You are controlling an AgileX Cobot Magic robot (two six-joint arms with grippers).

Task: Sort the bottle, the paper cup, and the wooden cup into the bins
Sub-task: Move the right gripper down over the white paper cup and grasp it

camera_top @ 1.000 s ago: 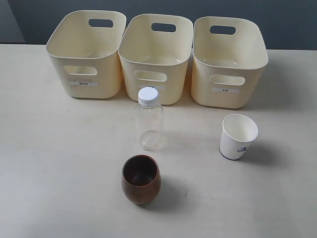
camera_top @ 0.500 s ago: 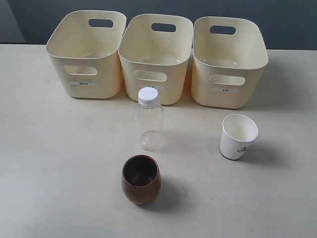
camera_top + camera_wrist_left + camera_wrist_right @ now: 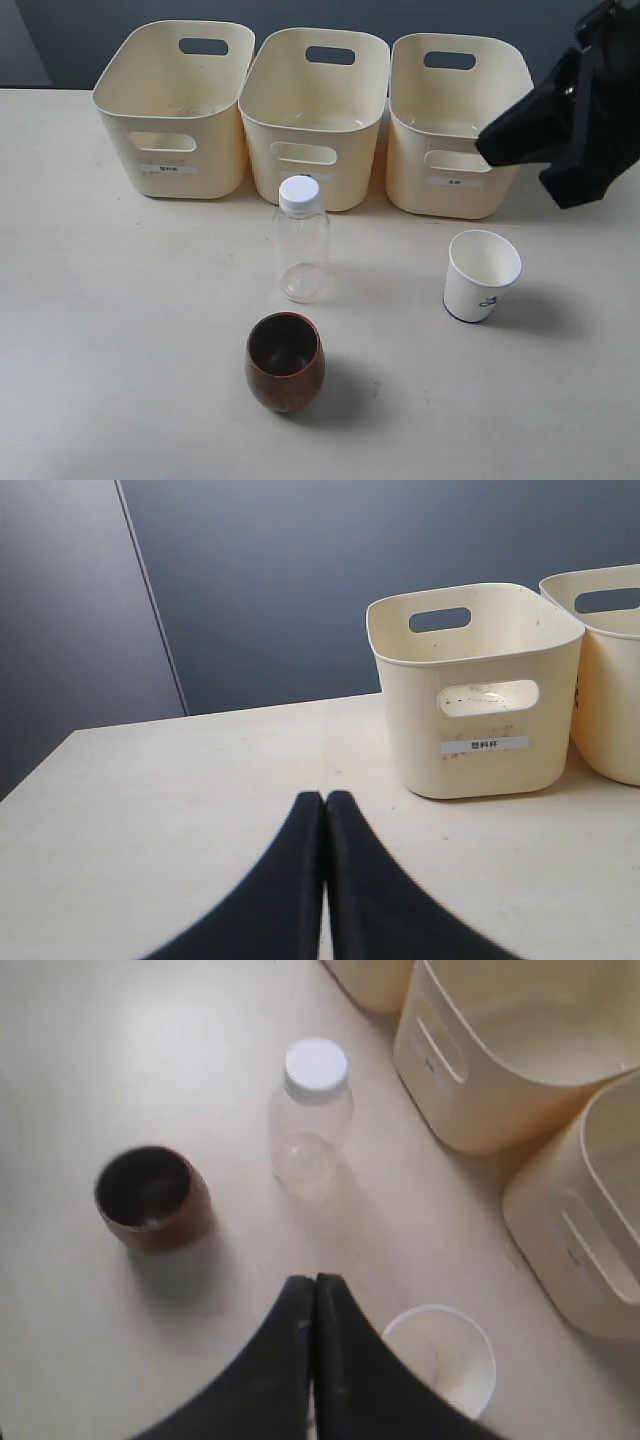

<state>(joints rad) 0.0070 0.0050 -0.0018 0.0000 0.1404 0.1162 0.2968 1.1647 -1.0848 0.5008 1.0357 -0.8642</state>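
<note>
The clear bottle (image 3: 302, 240) with a white cap stands upright in the middle of the table, also seen from above in the right wrist view as the bottle (image 3: 312, 1110). Nearer the front sits the brown wooden cup (image 3: 285, 361) (image 3: 152, 1196). The white paper cup (image 3: 480, 275) (image 3: 440, 1360) stands upright at the right. Three cream bins (image 3: 315, 115) line the back. My right gripper (image 3: 487, 146) (image 3: 314, 1280) hangs shut and empty above the right side, over the paper cup and the right bin. My left gripper (image 3: 324, 796) is shut and empty, low over bare table beside the left bin (image 3: 478, 690).
The pale table (image 3: 120, 320) stretches wide on the left and front. A dark wall (image 3: 280, 570) stands behind the bins. The bins stand close together with small white labels on their fronts.
My right arm has come into the exterior view at the upper right, above the right bin and paper cup. The bottle and both cups have not moved.
</note>
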